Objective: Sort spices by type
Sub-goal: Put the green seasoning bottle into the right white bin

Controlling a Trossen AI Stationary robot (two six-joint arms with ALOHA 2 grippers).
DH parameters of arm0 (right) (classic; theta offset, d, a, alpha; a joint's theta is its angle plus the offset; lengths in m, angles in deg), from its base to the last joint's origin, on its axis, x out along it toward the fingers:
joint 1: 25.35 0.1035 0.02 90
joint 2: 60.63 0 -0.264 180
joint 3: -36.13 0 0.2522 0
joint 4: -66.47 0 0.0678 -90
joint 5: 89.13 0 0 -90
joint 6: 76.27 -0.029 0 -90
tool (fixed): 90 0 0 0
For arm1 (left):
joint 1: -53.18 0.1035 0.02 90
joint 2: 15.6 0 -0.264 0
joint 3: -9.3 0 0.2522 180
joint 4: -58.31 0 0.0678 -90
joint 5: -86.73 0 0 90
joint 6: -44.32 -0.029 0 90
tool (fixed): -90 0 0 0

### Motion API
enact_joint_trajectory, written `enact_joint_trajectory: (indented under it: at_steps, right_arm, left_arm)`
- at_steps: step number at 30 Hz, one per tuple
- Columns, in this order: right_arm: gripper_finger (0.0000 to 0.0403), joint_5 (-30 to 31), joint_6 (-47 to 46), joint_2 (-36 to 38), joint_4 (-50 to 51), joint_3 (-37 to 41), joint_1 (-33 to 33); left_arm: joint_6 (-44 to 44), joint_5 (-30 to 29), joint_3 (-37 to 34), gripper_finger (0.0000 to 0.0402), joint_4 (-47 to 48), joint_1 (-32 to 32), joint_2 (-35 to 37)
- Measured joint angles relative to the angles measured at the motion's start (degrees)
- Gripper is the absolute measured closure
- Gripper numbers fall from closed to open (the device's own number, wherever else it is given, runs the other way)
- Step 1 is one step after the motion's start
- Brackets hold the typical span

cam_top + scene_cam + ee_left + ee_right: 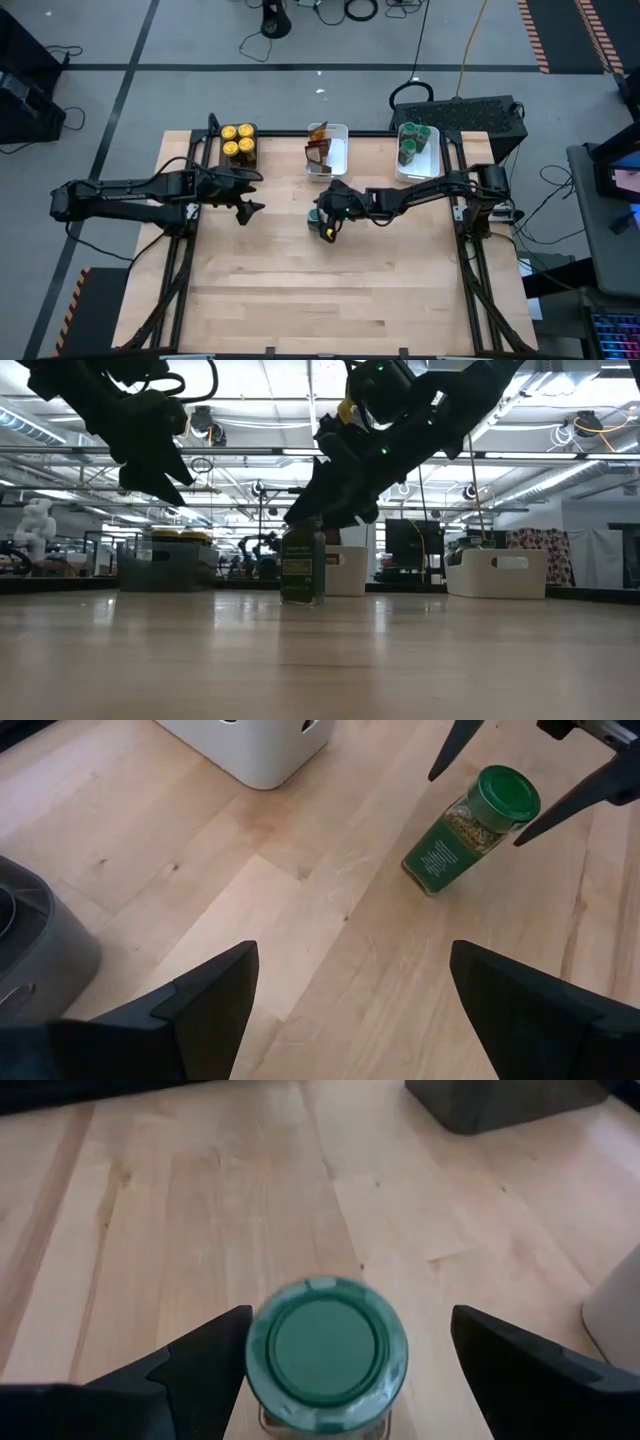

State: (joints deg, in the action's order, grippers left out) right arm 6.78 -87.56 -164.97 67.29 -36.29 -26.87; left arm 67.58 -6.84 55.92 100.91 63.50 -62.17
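One green-lidded spice jar stands upright alone on the wooden table, out in front of the middle white tray. The right gripper hangs directly over it, fingers spread wide to either side of the lid, not pinching it. Four yellow-lidded jars sit together in the dark tray. The middle tray holds brown-orange packets, too bunched to count. The right white tray holds green-lidded jars, number unclear. The left gripper hovers near the dark tray, spread and empty.
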Motion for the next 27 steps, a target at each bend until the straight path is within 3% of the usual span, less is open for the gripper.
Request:
enact_joint_trajectory:
  at_steps: [8,15,22,27]
  right_arm:
    - [0.0099,0.0,0.0,0.0,1.3,0.0,0.0]
    - [0.0152,0.0,-0.4,0.0,1.2,0.0,0.0]
    - [0.022,-0.1,-6.6,0.3,1.0,0.0,0.0]
    - [0.0224,-0.1,-7.1,4.6,1.7,0.1,0.0]
  left_arm:
    - [0.3,0.0,0.0,0.0068,0.0,0.0,0.0]
    - [0.3,0.0,0.0,0.0068,0.0,0.0,0.0]
    - [0.3,0.0,0.0,0.0068,0.1,0.0,0.0]
    - [0.2,0.1,0.0,0.0068,0.3,0.0,0.0]
